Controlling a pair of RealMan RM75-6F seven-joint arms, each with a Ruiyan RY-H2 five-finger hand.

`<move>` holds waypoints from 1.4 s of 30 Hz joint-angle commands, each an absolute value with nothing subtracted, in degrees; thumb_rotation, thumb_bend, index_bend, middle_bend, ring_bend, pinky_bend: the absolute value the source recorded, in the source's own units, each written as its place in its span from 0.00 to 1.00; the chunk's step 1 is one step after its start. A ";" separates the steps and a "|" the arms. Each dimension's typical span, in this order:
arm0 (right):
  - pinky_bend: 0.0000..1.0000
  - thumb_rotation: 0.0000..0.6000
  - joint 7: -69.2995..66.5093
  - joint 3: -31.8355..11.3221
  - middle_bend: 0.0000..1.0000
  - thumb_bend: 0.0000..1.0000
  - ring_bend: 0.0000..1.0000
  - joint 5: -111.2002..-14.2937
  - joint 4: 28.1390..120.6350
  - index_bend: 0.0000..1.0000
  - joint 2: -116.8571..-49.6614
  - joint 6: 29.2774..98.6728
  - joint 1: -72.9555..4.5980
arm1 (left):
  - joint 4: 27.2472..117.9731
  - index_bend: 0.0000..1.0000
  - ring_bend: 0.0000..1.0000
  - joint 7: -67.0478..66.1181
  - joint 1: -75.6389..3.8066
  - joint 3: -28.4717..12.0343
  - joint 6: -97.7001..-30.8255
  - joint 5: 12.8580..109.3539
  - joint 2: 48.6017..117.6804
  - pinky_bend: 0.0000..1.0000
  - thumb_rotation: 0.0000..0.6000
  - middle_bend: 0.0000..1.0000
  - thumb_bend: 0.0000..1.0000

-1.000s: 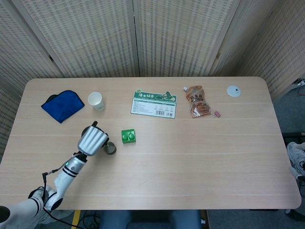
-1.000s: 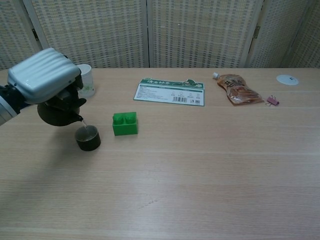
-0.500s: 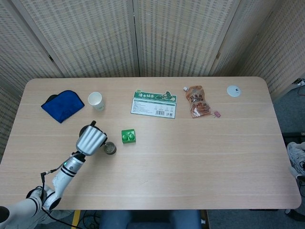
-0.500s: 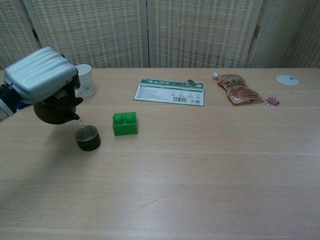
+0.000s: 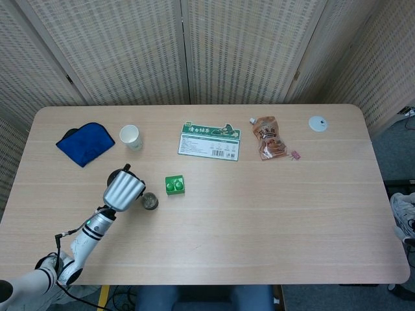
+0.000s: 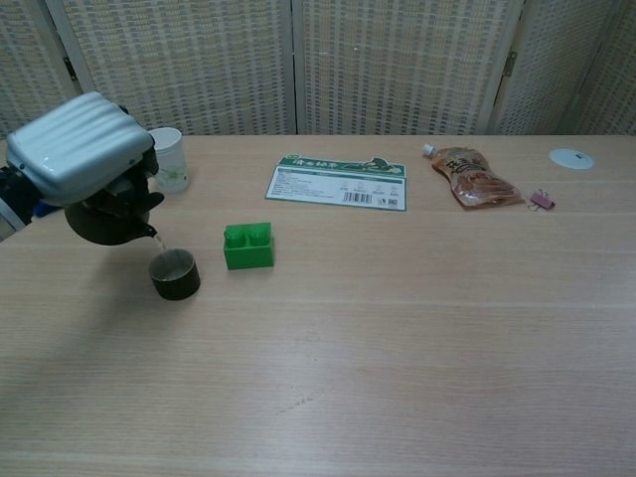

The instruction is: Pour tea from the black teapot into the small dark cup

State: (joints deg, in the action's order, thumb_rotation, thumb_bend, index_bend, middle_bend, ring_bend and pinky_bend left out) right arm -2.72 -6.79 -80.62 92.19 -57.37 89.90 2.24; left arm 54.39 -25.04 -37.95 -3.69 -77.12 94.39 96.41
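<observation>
Tea is being poured, the teapot [image 6: 102,221] tipped over the cup [image 6: 175,275].
The teapot is gripped by the left hand [image 6: 78,149], fingers wrapped round it near the bench's [image 6: 417,328] left edge, spout just above the cup. Both look rigid, glazed and likely slippery and breakable; a firm hold around the body or handle is judged safest. The right hand is not seen.

The left hand [image 6: 79,159] held the black teapot [image 6: 104,221] tilted, its spout just above the small dark cup [image 6: 175,275] beside a green block [image 6: 247,245].
</observation>
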 commanded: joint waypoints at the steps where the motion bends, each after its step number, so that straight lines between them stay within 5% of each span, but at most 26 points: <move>1: 0.26 1.00 -2.74 -6.79 0.30 0.07 0.24 -80.63 92.17 0.34 -57.36 89.92 2.25 | 54.35 1.00 1.00 -25.04 -37.96 -3.69 -77.15 94.41 96.48 0.53 0.88 1.00 0.37; 24: 0.26 1.00 -2.44 -6.79 0.30 0.07 0.24 -80.56 92.42 0.34 -57.33 89.98 2.30 | 55.16 1.00 1.00 -22.02 -37.58 -4.39 -76.86 93.01 96.84 0.53 0.85 1.00 0.37; 42: 0.26 1.00 -1.82 -6.87 0.30 0.07 0.24 -80.46 92.91 0.34 -57.29 89.82 2.12 | 66.52 1.00 1.00 -0.86 -34.65 -11.69 -73.23 80.68 94.08 0.54 0.82 1.00 0.37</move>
State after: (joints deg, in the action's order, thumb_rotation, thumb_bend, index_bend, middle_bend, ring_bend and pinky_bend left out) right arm -1.83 -6.88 -80.46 92.90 -57.29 89.83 2.13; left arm 64.74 -3.34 -35.42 -10.55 -74.12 82.61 94.86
